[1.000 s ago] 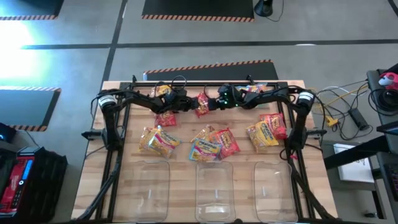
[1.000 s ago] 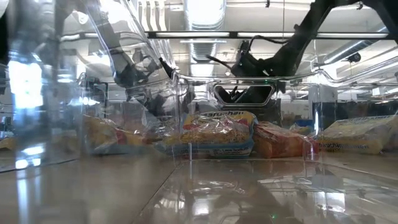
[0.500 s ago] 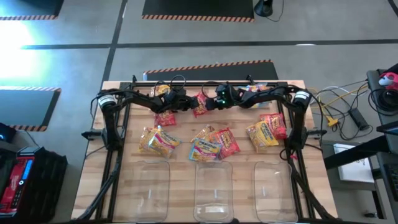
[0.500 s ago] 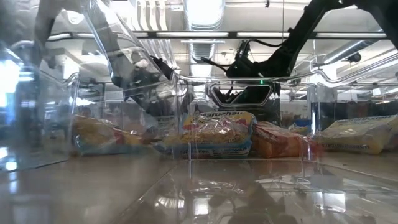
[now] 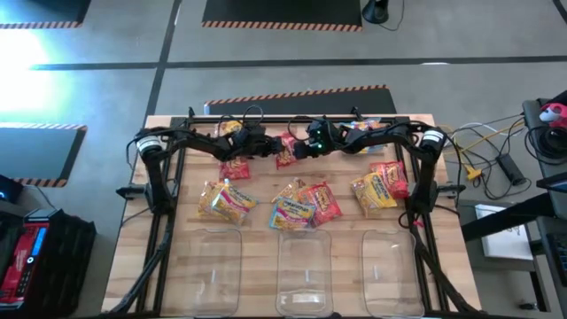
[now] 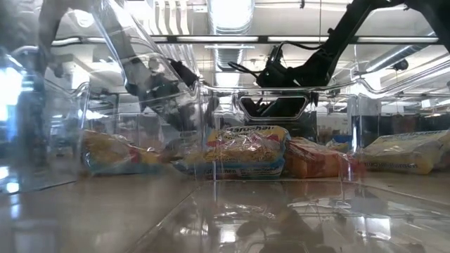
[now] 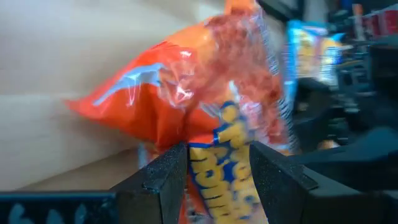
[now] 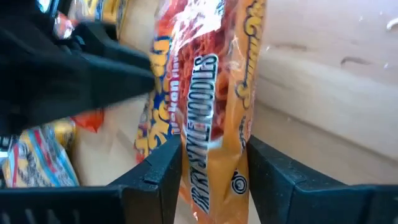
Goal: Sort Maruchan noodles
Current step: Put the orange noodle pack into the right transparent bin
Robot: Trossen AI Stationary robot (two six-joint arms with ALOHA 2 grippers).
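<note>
Sorting barely begun, judging from the layout. Nearest the table's front edge, three clear bins (image 5: 304, 270) sit in a row, and the high view shows no packet inside any of them. The low view looks through bin walls, so that one is hard to read.

Just behind the bins, loose packets lie in three clusters on the table (image 5: 177, 257):
- behind the left bin, a yellow-orange packet (image 5: 224, 200)
- behind the middle bin, a small pile (image 5: 304, 205) with yellow, pale blue and red packets overlapping
- behind the right bin, a yellow packet (image 5: 373, 192) touching a red one (image 5: 395, 177)

Farther back from the bins, both arms meet near the table's far edge. A red packet on the table (image 5: 236, 167) lies just below the left gripper.

Left gripper (image 7: 217, 163): fingers part-closed, clamped on an orange-red packet (image 7: 193, 93), which fills the gap between the two fingers in the left wrist view. It is held off the wood.

Right gripper (image 8: 213, 163): fingers closing on a yellow-orange packet (image 8: 214, 93) that stands between them in the right wrist view. Both fingers look to be touching its sides, so I read it as gripped. From above this packet (image 5: 285, 149) hangs between the two grippers.

Whether each arm has its own packet or both pinch the same one, I cannot tell: the wrist views differ in colour, but the high view is too small there.

Left to do: every packet seen still needs to go to a bin.
</note>
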